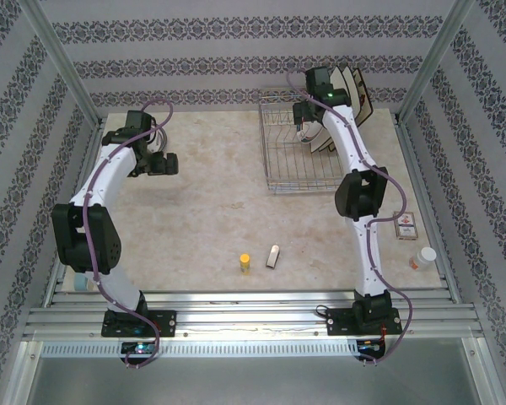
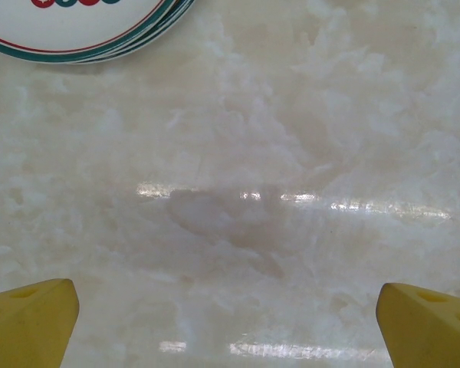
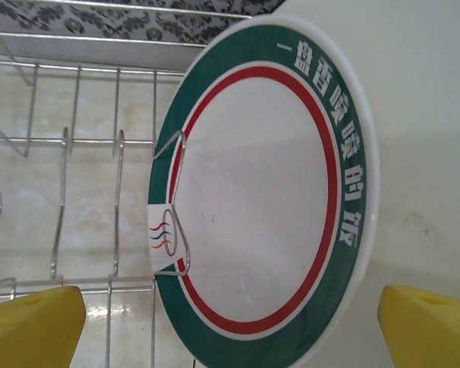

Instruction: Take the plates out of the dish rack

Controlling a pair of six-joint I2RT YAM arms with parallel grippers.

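**Squaring up on the green-banded plate**

At the upper left of the overhead view my left claw point(image 1: 156, 162) hangs wide over the bare surface point(image 1: 207, 215), holding nothing. In its wrist view a stack of plates point(image 2: 84, 31) lies flat in the upper left corner, well apart from my yellow fingertips point(image 2: 31, 322) at the bottom edge. I judge this arm has no part in the present step beyond staying off that stack.

Further right, the dish rack point(image 1: 299, 160) stands at the upper right of the surface. My right claw point(image 1: 305, 128) is above it, spread wide and empty. In its wrist view a round plate point(image 3: 268, 192) with a green band and red ring stands on edge in its slot. A wire divider point(image 3: 176, 207) crosses the plate's left side, and a larger white plate back point(image 3: 422, 115) stands just behind on the right.

To do this well, I would centre the rim between my pads, one on each face, and close on this plate alone, not its neighbour. Then I would lift along the slot until the rim clears the divider before swinging left.
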